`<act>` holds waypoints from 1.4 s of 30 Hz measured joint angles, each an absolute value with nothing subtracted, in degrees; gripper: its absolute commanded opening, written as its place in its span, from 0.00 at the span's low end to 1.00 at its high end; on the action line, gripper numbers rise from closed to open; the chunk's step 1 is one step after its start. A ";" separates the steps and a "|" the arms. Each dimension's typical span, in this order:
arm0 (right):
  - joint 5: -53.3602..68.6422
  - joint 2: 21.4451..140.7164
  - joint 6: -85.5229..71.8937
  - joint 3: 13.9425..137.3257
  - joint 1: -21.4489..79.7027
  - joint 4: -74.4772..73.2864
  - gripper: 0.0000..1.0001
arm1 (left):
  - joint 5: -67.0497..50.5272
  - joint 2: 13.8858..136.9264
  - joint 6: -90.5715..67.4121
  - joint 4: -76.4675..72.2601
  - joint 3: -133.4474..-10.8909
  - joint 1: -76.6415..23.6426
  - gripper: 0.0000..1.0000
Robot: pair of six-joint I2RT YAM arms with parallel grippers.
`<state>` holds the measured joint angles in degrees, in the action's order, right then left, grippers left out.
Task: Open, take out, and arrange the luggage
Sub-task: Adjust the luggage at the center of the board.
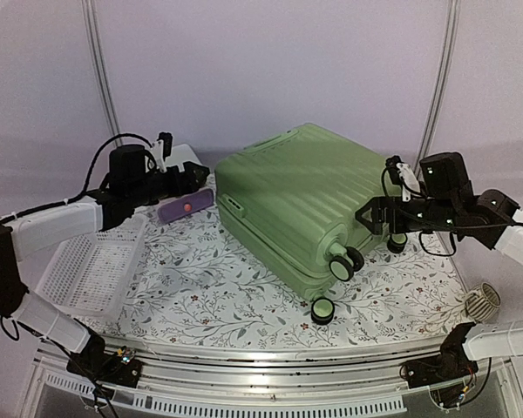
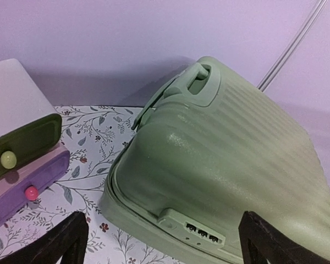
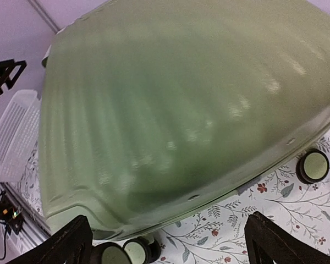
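Mid-table: luggage (image 1: pixel 288 205) flat, lid shut

Near edge first: its wheels (image 1: pixel 344 266) face me. I read the left gripper (image 1: pixel 199 178) spread wide, empty, just off its left corner; right gripper (image 1: pixel 368 213) likewise wide, empty, beside its right end. Drawer box (image 1: pixel 185 207) far left.

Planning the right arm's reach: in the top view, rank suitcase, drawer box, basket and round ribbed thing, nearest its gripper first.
1. Suitcase, right beside the right gripper.
2. Round ribbed thing, near right edge.
3. Drawer box, beyond suitcase, left.
4. Basket, far left.
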<state>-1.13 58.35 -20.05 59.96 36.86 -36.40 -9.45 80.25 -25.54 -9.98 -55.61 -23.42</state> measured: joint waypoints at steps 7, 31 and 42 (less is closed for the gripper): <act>-5.48 56.55 -27.24 57.60 26.13 -35.31 0.99 | -12.19 84.44 -25.96 -9.13 -58.39 -20.88 0.98; -12.93 63.99 -34.00 57.56 23.18 -36.86 0.90 | -24.69 99.85 -22.52 -10.83 -71.18 -18.35 0.98; -13.08 66.46 -35.62 56.12 13.74 -35.05 0.67 | -34.46 108.55 -23.49 -11.68 -82.24 -18.35 0.94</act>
<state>-13.08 66.46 -35.62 56.12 13.74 -35.05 -34.46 108.55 -23.49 -11.68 -82.24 -18.35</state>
